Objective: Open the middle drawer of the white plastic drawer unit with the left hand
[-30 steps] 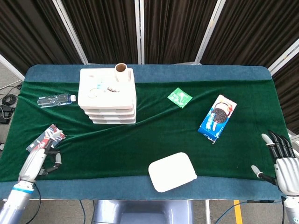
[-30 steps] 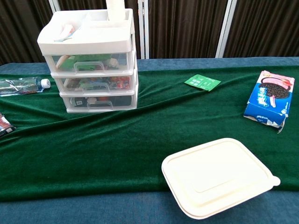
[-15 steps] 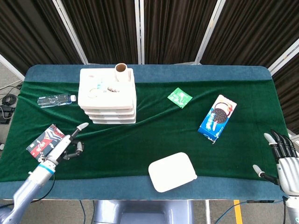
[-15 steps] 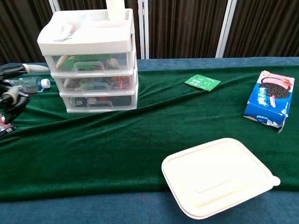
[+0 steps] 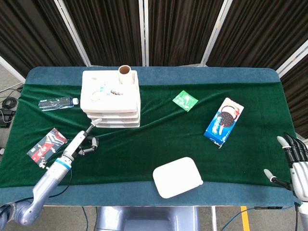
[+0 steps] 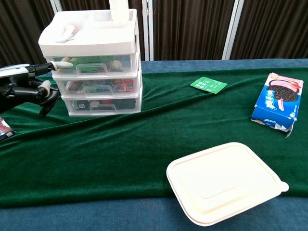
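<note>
The white plastic drawer unit [image 5: 110,98] stands at the back left of the green cloth, with all three drawers pushed in. Its middle drawer [image 6: 98,86] shows colourful contents through a clear front with a handle. My left hand [image 5: 84,139] hovers just left of the unit's front and holds nothing. In the chest view the left hand [image 6: 29,86] has one finger stretched toward the unit's left front corner, the others bent, not touching the handle. My right hand [image 5: 296,161] is at the table's right edge, fingers spread and empty.
A water bottle [image 5: 57,103] lies left of the unit and a snack packet [image 5: 47,143] near my left forearm. A cardboard tube [image 5: 125,73] stands on the unit. A green sachet [image 5: 185,100], a blue cookie box [image 5: 224,121] and a white lidded container [image 5: 177,176] lie to the right.
My left hand has moved from the table's front left corner up and right to the drawer unit's left front. The right hand has barely moved. The drawers stayed closed.
</note>
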